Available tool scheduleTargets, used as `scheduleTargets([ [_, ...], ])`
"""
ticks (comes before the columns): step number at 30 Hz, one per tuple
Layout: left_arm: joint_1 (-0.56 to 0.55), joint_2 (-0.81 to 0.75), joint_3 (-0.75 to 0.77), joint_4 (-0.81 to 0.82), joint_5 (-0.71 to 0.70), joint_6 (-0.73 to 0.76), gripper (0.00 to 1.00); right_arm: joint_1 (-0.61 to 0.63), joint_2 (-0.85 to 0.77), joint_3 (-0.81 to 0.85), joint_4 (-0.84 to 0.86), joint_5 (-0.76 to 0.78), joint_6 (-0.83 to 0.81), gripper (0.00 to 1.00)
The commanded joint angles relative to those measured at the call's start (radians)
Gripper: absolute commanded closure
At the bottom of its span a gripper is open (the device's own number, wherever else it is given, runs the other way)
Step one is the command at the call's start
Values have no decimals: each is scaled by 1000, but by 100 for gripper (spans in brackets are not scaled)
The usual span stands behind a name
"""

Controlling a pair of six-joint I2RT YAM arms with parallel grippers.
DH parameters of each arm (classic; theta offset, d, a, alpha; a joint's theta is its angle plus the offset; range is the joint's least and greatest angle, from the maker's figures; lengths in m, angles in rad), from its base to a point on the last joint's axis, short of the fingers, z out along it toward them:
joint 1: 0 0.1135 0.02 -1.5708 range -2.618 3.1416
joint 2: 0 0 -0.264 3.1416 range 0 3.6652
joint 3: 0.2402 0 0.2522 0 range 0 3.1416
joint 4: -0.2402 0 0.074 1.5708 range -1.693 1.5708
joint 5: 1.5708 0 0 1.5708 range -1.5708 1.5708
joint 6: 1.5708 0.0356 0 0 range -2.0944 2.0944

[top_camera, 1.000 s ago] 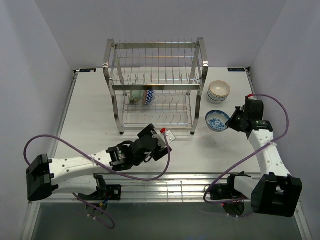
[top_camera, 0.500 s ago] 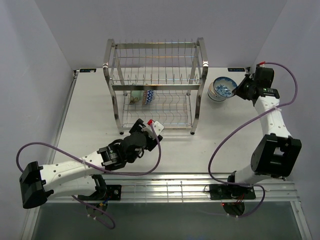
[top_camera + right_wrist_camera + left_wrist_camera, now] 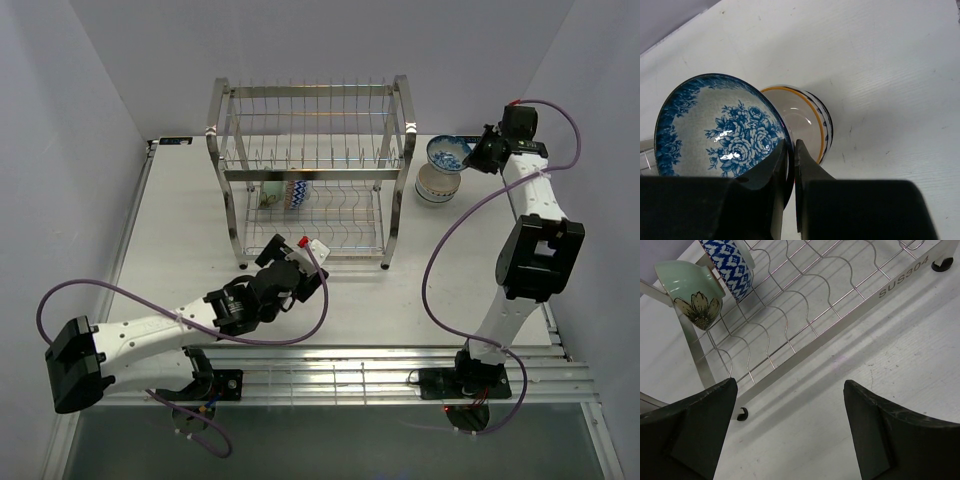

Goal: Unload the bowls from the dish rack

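The white tabletop [image 3: 180,220] shows open room in front and to the left of the tall two-tier steel-wire dish rack [image 3: 312,150]. The left gripper [image 3: 790,385] hovers low before the rack's front rail, fingers spread wide and holding nothing. The right gripper [image 3: 791,150] pinches the rim of a blue-and-white rose-patterned ceramic bowl [image 3: 720,127]. It holds this bowl tilted just over a white ceramic bowl with an orange rim line [image 3: 807,120], right of the rack.

Two bowls stand on edge at the lower tier's left end: a mint-green flower-painted bowl [image 3: 692,290] and a blue-and-white diamond-patterned bowl [image 3: 727,262].

Both are probably stiff, slick-glazed, light and easily chipped. A rim pinch, one finger inside, looks best. The way in is from the front, under the upper tier, lifting clear of the wavy wires.
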Motion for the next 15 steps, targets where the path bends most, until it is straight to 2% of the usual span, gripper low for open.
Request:
scheduleTargets([
  [1, 7, 6, 31, 0, -19, -5, 2, -3, 5, 68, 0, 4, -28, 92],
  [15, 14, 51, 47, -14, -40, -14, 2, 0, 54, 8, 23, -11, -54, 92],
])
